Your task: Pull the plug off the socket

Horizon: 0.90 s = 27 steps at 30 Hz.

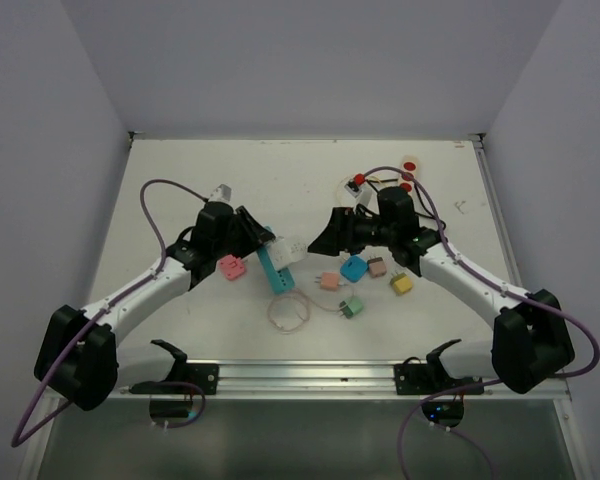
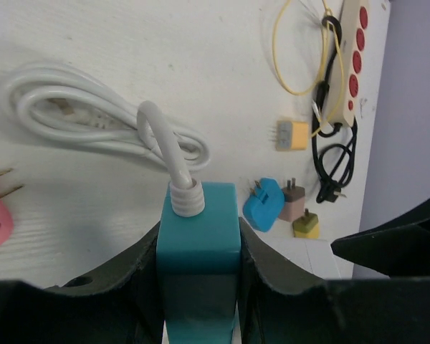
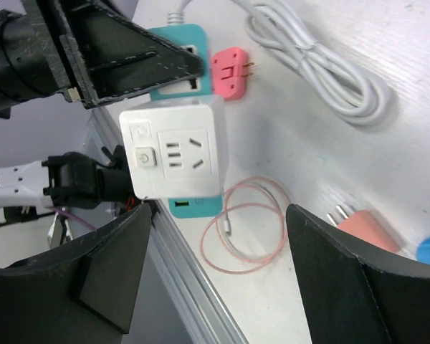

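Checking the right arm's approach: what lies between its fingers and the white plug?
Only a thin pink cable loop on the table, seen in the right wrist view; otherwise the stretch from the right gripper to the white plug is bare.

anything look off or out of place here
Nothing damaged or spilled. The teal power strip is clamped by its sides in the left end effector, a bulky white adapter plugged into its face. Around it, loose coloured plugs lie scattered on the table.
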Each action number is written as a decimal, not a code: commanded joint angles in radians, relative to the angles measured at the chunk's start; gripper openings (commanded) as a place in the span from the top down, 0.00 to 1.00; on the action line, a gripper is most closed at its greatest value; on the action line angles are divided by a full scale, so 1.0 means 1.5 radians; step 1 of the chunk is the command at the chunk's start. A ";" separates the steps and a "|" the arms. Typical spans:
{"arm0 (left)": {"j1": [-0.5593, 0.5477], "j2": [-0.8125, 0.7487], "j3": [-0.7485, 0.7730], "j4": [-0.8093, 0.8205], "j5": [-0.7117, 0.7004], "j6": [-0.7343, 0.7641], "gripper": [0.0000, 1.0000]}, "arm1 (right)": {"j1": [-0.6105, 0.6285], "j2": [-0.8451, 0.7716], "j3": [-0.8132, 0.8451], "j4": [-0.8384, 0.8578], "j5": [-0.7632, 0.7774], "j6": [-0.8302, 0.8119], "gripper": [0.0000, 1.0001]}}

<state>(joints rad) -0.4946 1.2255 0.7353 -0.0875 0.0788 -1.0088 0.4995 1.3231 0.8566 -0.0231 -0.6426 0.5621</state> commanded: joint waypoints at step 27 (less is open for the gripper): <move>-0.008 -0.030 0.014 -0.005 -0.085 0.032 1.00 | 0.110 0.058 0.075 0.011 0.156 0.011 0.01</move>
<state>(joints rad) -0.5003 1.2076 0.7349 -0.1505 -0.0265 -0.9745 0.6575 1.4067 0.9195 -0.0288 -0.4541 0.5697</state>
